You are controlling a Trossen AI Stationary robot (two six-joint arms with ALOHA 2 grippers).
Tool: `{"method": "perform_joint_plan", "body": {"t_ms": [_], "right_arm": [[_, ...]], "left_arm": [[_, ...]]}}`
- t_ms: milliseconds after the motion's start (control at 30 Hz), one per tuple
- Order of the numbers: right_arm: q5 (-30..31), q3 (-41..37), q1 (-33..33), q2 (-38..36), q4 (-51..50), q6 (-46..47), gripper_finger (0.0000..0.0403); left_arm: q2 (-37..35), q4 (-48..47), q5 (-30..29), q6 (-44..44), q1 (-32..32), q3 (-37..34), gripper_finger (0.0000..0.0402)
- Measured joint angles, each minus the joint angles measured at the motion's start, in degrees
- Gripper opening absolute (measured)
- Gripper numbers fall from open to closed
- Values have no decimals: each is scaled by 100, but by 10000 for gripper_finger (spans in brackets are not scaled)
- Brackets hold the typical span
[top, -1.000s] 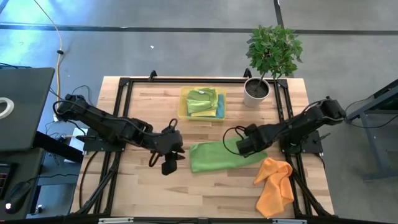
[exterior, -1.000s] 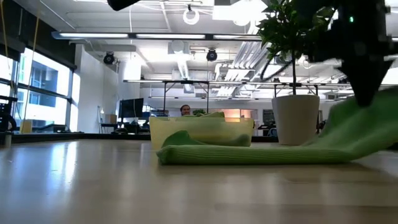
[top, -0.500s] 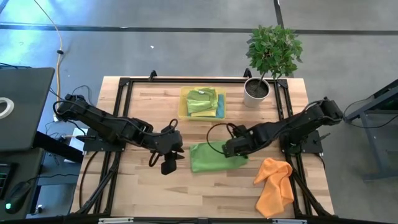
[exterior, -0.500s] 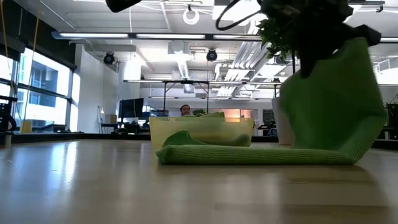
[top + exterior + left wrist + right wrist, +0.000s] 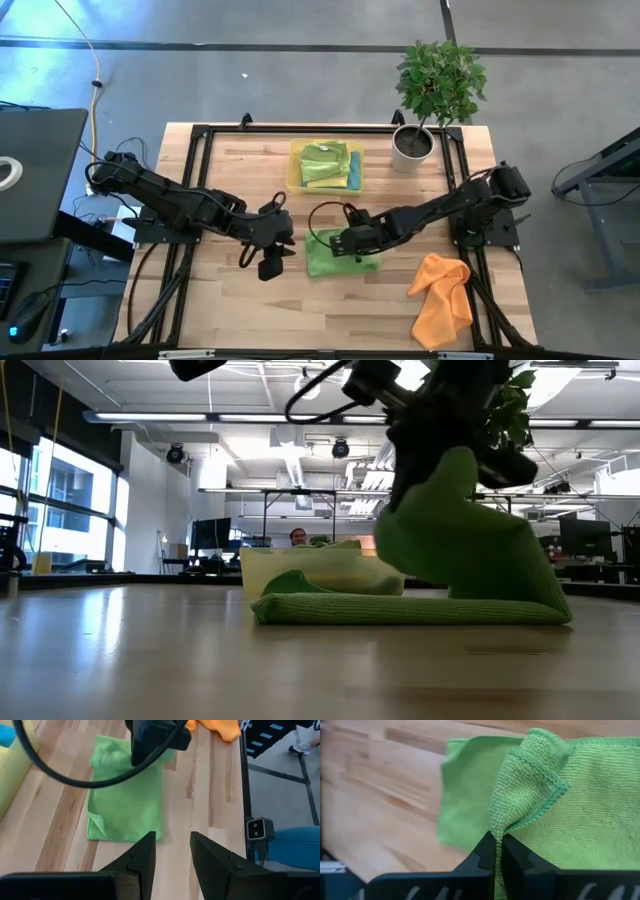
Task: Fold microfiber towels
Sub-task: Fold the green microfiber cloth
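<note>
- My right gripper (image 5: 498,851) is clamped tight on a corner of the green towel (image 5: 340,255), its 2 fingers pressed together with the cloth pinched between them.
- That corner is lifted above the table (image 5: 230,190) and the held flap rises over the rest of the towel, which lies flat on the wood in the middle of the table, on the near side of the yellow tray (image 5: 295,180).
- In the low view the raised flap stands up from the right part of the flat towel (image 5: 420,610).
- My left gripper (image 5: 170,855) hovers just left of the green towel with its fingers partly apart, holding nothing.
- The orange towel (image 5: 442,298) lies crumpled at the near right of the table, well apart from the green one.
- The tray at the far middle holds another green towel (image 5: 325,162), with blue cloth (image 5: 354,172) showing at its right edge.
- A potted plant (image 5: 432,95) stands at the far right corner.
</note>
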Motion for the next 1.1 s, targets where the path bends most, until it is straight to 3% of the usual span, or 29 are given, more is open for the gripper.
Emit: {"method": "perform_joint_plan", "body": {"t_ms": [467, 733, 1100], "right_arm": [[681, 4, -13, 126, 970, -300, 0], [547, 6, 11, 620, 1834, -492, 0], [562, 11, -2, 875, 2228, -651, 1]], "left_arm": [[0, 0, 185, -105, -94, 0, 113], [0, -34, 183, -159, -151, 0, 113], [2, -113, 122, -170, -142, 2, 113]]}}
